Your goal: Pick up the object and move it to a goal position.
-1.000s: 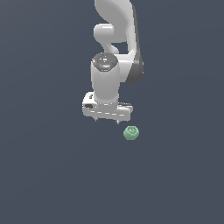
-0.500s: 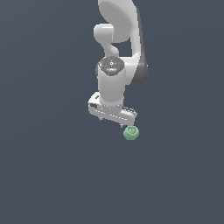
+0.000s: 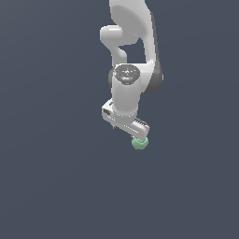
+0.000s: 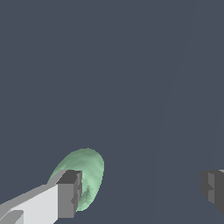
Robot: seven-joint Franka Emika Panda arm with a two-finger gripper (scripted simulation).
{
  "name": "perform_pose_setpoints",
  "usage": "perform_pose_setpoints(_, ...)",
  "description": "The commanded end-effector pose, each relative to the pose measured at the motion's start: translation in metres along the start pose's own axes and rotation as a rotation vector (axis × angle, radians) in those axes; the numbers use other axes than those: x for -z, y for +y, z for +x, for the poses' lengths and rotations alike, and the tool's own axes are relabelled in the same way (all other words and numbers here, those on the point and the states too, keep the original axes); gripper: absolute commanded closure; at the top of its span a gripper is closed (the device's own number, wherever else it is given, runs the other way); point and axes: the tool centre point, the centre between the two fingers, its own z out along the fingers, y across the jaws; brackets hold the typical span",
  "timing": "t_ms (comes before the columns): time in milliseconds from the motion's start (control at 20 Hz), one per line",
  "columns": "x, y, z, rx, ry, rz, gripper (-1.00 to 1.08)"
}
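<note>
The object (image 3: 139,143) is a small pale-green lump on the dark floor. In the exterior view it sits just under the end of the gripper (image 3: 128,131) on the exterior view's right. In the wrist view the gripper (image 4: 140,192) is open with a wide gap. The object (image 4: 87,170) lies at one finger (image 4: 68,194), partly hidden behind it, and reaches a little into the gap. The other finger (image 4: 214,188) is far from it. Nothing is held.
The white arm (image 3: 133,42) rises above the gripper to the frame's top. A plain dark grey floor (image 3: 56,177) lies all around, with no other objects in view.
The hand has turned and moved to the exterior view's right and down toward the object. Its end now sits over the object, which has not moved.
</note>
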Motion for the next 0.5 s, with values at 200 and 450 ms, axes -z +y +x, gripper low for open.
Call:
perform_pose_setpoints(200, -0.007, -0.012, -0.007, -0.155, -0.001, 0.002, -0.92)
perform_pose_setpoints(450, -0.012, -0.021, -0.013, -0.272, -0.002, 0.002, -0.92)
